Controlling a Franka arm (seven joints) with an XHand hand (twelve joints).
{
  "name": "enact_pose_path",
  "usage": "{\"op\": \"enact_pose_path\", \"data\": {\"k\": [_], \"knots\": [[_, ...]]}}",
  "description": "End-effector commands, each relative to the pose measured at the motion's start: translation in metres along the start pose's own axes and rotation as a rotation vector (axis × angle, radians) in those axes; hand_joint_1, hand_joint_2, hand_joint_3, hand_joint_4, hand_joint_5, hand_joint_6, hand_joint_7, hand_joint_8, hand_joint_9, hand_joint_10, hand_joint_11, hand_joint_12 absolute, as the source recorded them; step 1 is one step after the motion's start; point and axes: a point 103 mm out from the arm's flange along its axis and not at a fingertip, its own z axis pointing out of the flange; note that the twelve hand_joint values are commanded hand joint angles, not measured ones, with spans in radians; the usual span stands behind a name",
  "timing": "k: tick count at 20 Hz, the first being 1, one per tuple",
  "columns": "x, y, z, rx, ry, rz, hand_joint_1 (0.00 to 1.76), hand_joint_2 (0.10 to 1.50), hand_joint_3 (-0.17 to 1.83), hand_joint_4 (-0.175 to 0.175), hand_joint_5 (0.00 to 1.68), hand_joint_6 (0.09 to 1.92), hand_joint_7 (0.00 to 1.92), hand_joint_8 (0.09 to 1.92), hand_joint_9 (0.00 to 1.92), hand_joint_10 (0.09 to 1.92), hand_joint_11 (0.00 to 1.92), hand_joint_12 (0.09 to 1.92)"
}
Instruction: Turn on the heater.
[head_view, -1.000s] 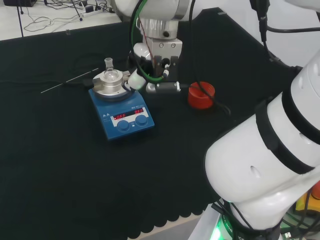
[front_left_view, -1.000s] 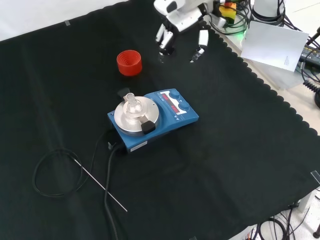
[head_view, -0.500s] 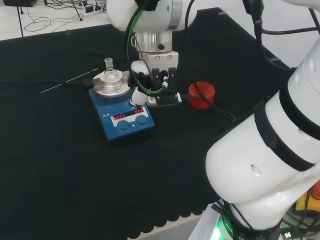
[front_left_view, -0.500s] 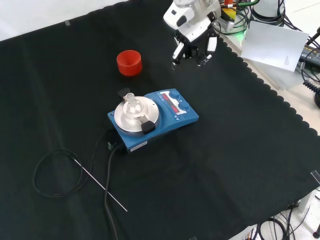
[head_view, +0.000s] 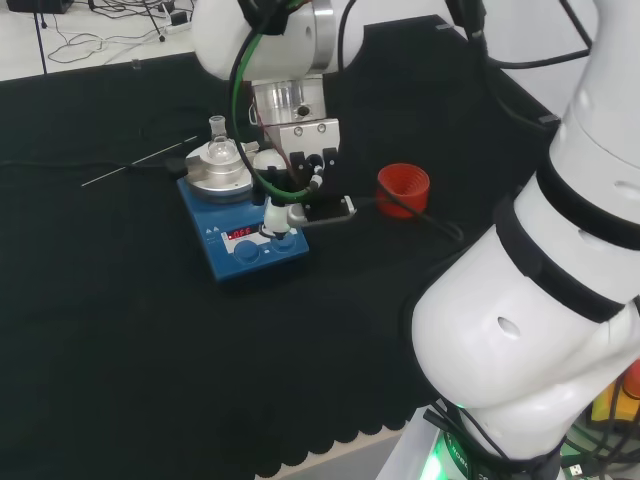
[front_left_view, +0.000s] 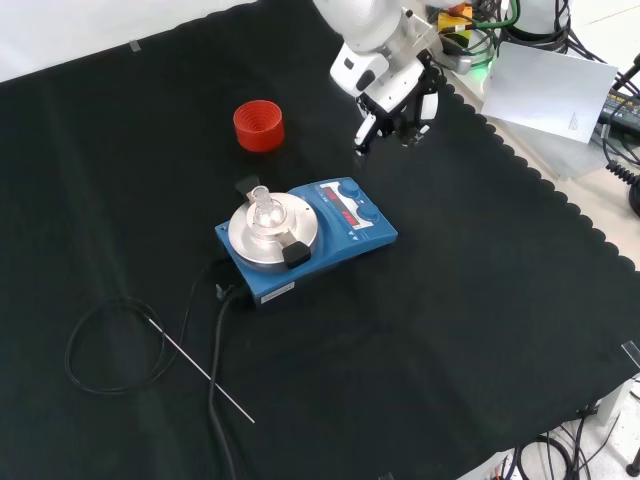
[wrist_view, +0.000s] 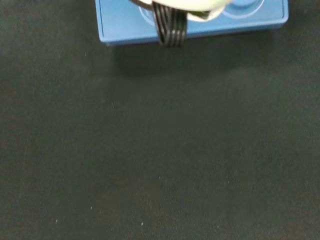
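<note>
head: I saw robot hand (head_view: 290, 205) over blue heater (head_view: 243, 243) knob end | front: it hung apart beyond heater (front_left_view: 310, 237), fingers (front_left_view: 365, 131) hanging relaxed, grasping nothing | red stand (front_left_view: 259, 125) near on bench (front_left_view: 450, 330)

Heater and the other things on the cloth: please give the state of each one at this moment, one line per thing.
heater: flat on the cloth, red displays lit, knobs untouched.
flask: upright on the heater's round plate.
red ribbed ring: on the cloth, nothing on it.
hand: above the cloth beyond the heater's knob end, fingers pointing down, holding nothing.
thin rod: lying flat on the cloth.
</note>
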Motion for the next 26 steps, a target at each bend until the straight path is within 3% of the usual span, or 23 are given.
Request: {"op": "enact_pose_path", "data": {"k": [1,15,26], "knots": [[0.005,0.005,0.009,0.101,-0.027,-0.008,1.39,0.78,0.82,-0.053,0.28,0.71,1.42,1.56,1.54,1.43,1.27,1.34],[0.020,0.018,0.024,0.203,-0.062,-0.028,1.41,0.74,0.92,-0.031,0.22,0.56,1.43,1.60,1.54,1.48,1.28,1.39],[0.010,0.031,0.027,0.211,-0.060,-0.015,1.41,0.73,0.94,-0.021,0.26,0.33,1.44,1.61,1.55,1.49,1.28,1.40]]}}
